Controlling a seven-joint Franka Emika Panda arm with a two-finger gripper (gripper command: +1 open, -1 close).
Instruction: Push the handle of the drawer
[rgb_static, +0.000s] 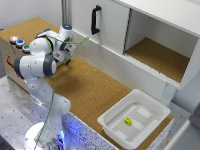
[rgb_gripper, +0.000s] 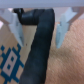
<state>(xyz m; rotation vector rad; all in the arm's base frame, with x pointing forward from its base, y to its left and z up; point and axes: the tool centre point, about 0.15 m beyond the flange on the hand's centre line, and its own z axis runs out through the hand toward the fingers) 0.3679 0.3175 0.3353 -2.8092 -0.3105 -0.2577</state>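
Evidently, the drawer's handle is the dark bar between the fingers: the drawer is judged to sit in the cork-topped wooden box (rgb_static: 7, 51), whose front is largely hidden by the arm. The gripper (rgb_static: 70, 50) is held above the bench (rgb_static: 95, 92), near the box and beside its coloured buttons (rgb_static: 18, 42). In the wrist view the fingers (rgb_gripper: 17, 27) are partly open, and a blurred dark bar (rgb_gripper: 39, 50) is clamped between them. A square, steady push should be given. A red mark (rgb_static: 10, 63) on the box cannot be read.
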